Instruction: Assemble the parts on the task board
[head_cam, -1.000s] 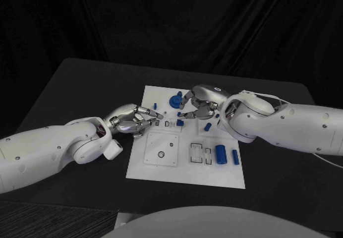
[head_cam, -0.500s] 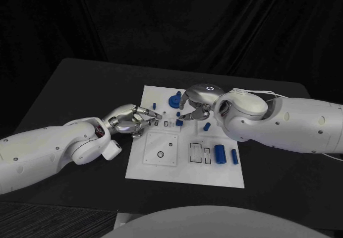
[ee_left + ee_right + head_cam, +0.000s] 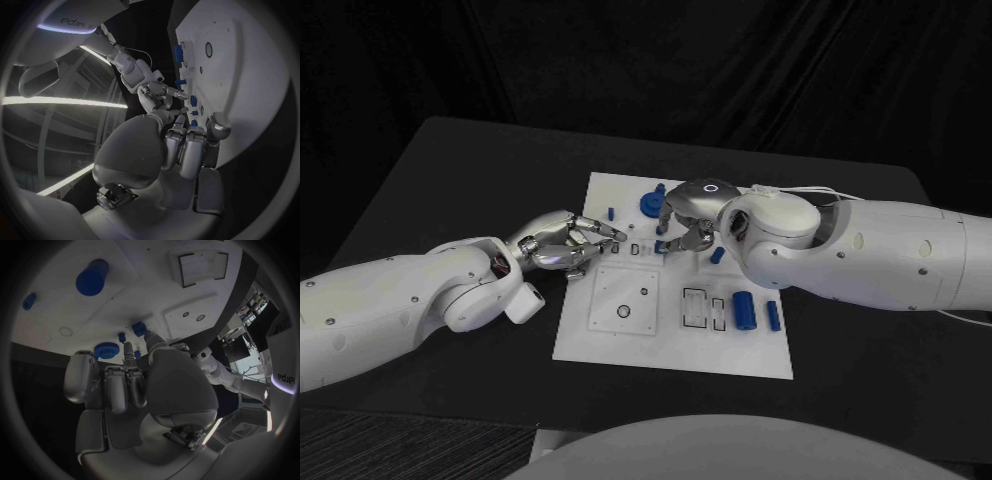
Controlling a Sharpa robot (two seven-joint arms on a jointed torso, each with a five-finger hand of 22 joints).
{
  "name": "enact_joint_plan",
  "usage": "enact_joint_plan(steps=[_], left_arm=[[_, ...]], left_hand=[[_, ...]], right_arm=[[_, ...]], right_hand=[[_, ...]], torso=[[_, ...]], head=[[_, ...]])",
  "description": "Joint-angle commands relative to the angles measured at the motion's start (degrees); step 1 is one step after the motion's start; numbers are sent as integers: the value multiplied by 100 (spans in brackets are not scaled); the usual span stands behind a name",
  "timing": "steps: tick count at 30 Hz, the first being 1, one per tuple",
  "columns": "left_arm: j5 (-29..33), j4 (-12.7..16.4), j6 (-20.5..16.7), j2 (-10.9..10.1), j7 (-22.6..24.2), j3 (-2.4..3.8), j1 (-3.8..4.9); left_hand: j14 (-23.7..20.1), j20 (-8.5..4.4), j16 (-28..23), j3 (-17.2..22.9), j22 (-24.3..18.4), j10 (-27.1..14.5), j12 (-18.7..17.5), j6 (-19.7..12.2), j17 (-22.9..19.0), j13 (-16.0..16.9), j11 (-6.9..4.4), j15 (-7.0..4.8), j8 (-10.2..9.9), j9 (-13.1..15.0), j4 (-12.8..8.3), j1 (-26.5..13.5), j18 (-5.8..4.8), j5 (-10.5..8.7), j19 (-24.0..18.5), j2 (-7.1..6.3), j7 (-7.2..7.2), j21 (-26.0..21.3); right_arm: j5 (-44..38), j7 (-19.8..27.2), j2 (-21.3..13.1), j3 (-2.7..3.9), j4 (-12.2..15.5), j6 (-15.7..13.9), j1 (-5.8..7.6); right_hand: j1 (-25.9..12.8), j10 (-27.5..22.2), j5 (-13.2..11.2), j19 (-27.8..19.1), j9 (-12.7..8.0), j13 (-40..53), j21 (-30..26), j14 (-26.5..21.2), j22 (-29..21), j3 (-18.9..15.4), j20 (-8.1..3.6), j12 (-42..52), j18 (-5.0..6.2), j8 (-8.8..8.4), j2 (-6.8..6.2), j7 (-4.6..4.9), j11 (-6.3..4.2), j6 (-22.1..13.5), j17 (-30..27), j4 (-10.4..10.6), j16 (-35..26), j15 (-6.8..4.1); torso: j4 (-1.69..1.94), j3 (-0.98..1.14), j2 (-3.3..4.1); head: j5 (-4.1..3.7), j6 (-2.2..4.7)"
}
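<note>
The task board [image 3: 625, 345] is a white rectangular plate lying flat in the middle of the black table [image 3: 430, 180]. Its near half carries a raised square panel [image 3: 626, 299] with two small holes, and beside that a pair of narrow rectangular slots [image 3: 705, 308]. Two blue cylinders [image 3: 759, 312] lie side by side just right of the slots. Toward the far edge stands a round blue knob [image 3: 651, 205], with a small blue peg [image 3: 612, 212] to its left.

The right hand [image 3: 692, 213] hangs over the middle of the board, fingers pointing down and drawn together around a small blue part [image 3: 139, 328]; the right wrist view shows the fingertips [image 3: 128, 351] at that piece, but whether they actually pinch it cannot be told.

The left hand [image 3: 564, 243] rests at the board's left edge, its fingers curled inward with nothing visible between them.
</note>
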Motion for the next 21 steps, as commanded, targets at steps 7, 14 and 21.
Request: enact_joint_plan(steps=[7,14,21], left_arm=[[7,16,109,-13,20,4,-9],[7,11,131,-12,9,4,-9],[7,8,147,-9,1,4,-9]], left_hand=[[575,-23,-51,260,-1,163,66,110,1578,1106,-23,-20,0,101,-56,-154,13,-61,-57,-40,134,21],[575,-23,-51,263,-8,154,65,123,1578,1099,-22,-20,4,102,-58,-153,14,-61,-67,-39,135,19],[575,-23,-51,271,-24,118,60,135,1578,1069,-18,-18,8,103,-62,-152,18,-60,-94,-35,138,11]], right_arm=[[-115,-120,103,3,-73,224,-72],[-115,-84,156,3,-88,212,-102],[-115,-66,198,3,-125,251,-141]], right_hand=[[-166,567,177,36,-76,1553,115,601,1081,-17,28,95,-62,-105,-65,8,79,34,1537,20,142,1],[-168,567,189,26,-76,1553,90,601,1074,-16,28,95,-57,-106,-62,8,80,36,1537,21,142,2],[-75,567,811,1,-68,1553,76,601,1065,77,25,95,-50,-99,-26,-7,68,155,1537,-82,142,-8]], torso=[[-6,0,-2],[-2,-1,-4],[-5,-2,-4]], head=[[12,0],[-3,0],[1,0]])
